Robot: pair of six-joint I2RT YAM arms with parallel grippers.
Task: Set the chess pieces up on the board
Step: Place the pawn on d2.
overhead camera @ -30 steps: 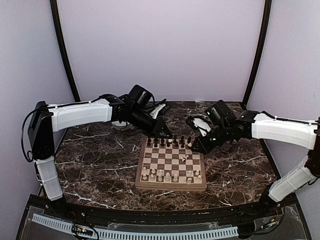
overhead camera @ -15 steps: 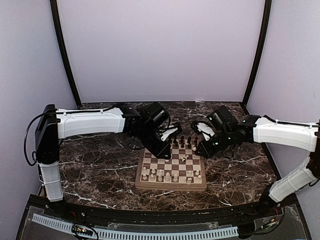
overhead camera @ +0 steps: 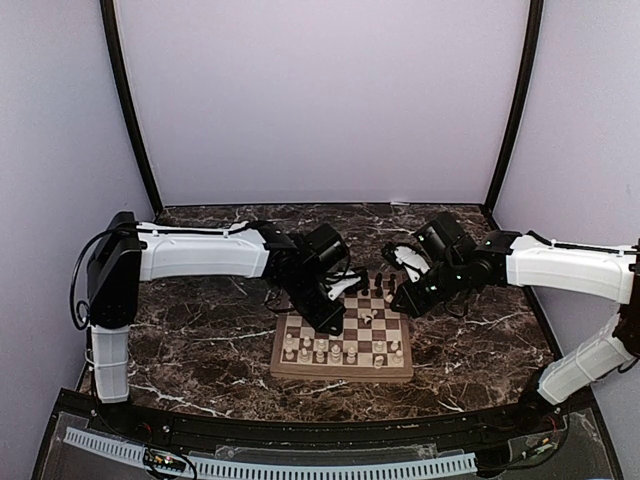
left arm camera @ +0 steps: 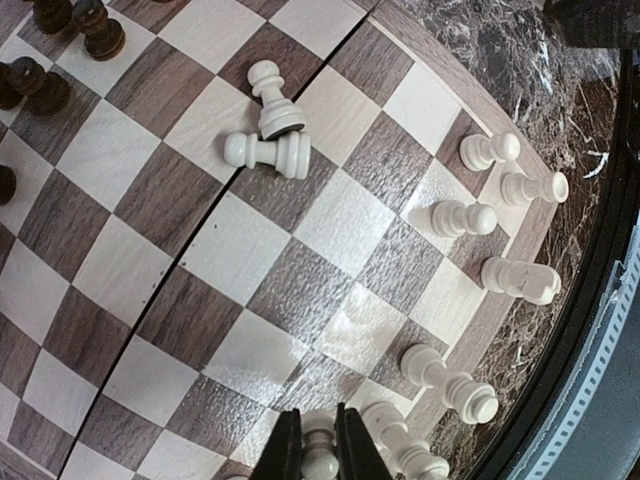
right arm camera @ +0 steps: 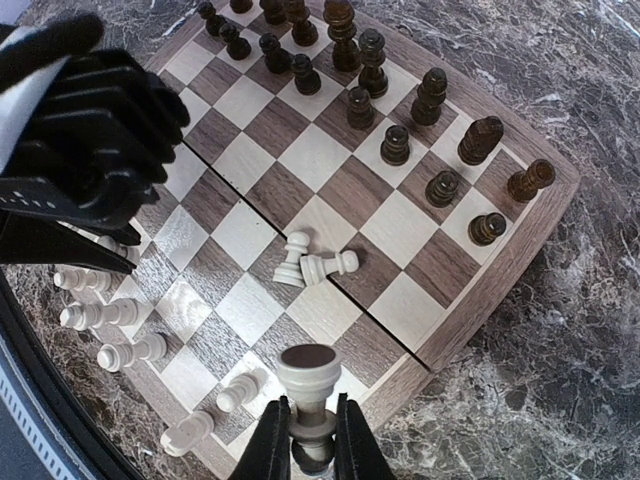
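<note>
The left fingers [left arm camera: 289, 452] are clamped on a small cream piece [left arm camera: 320, 455] at the bottom centre of the left wrist view, low over the board [left arm camera: 250, 250]. The right fingers [right arm camera: 272, 440] pinch a larger cream piece [right arm camera: 308, 385] at the bottom centre of the right wrist view. Both pieces look light, hard, smooth and easily toppled, so they are best gripped at the narrow waist.

One fixed view looks down from high and far, while both wrist views share the board [left arm camera: 330, 215] up close.

Soft, even light; a pale sheen lies on the board [left arm camera: 350, 320] just beyond the left fingers [left arm camera: 283, 460]; wrist views bow at the edges.
</note>
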